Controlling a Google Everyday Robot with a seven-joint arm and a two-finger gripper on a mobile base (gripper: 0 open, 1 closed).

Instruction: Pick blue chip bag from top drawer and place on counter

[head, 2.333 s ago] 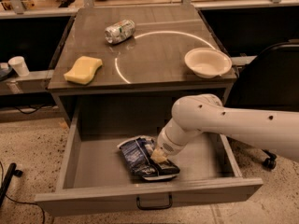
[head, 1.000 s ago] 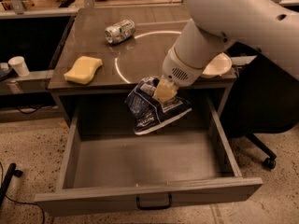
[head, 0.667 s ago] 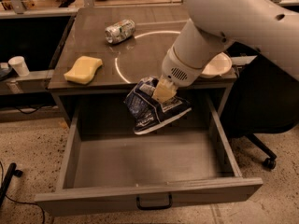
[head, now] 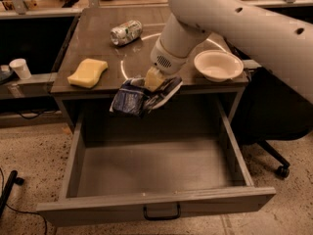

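Camera view, end effector (head: pixel 153 82) gripping blue chip bag (head: pixel 133 100) hung just beneath, above top drawer (head: pixel 102 205)

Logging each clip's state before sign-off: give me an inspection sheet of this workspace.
Surface: dark glossy counter, white arc marked on it.
Job's things: crumpled navy foil chip bag held at counter's front edge, over open grey top drawer.
Clutter: crushed silver can, yellow sponge, white bowl on counter.
Grippers: claw shut on chip bag.
Cables: dark cable under left shelf.
Surroundings: white cup left, black office chair right.
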